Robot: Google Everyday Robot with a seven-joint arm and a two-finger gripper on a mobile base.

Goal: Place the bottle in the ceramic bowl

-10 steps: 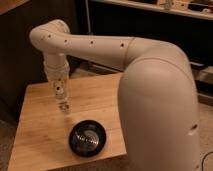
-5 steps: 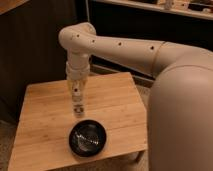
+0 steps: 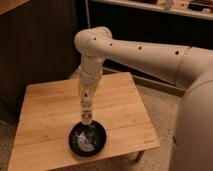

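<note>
The glossy black ceramic bowl (image 3: pixel 73 139) sits near the front edge of a small wooden table (image 3: pixel 47 107). My gripper (image 3: pixel 87 102) hangs straight down from the white arm, just behind and above the bowl. It is shut on the small clear bottle (image 3: pixel 87 113), which it holds upright. The bottle's light label band shows below the fingers. The bottle's lower end is right at the bowl's far rim; I cannot tell whether it touches the bowl.
The white arm (image 3: pixel 145 52) reaches in from the right, and my body (image 3: pixel 195 125) fills the right edge. Dark cabinets (image 3: pixel 40 45) stand behind the table. Speckled floor (image 3: pixel 157 107) lies to its right, and the table's front edge is close to the bowl.
The gripper with the bottle has moved from over the table's left part toward the bowl and now hangs at the bowl's far rim. The view has stayed the same.
</note>
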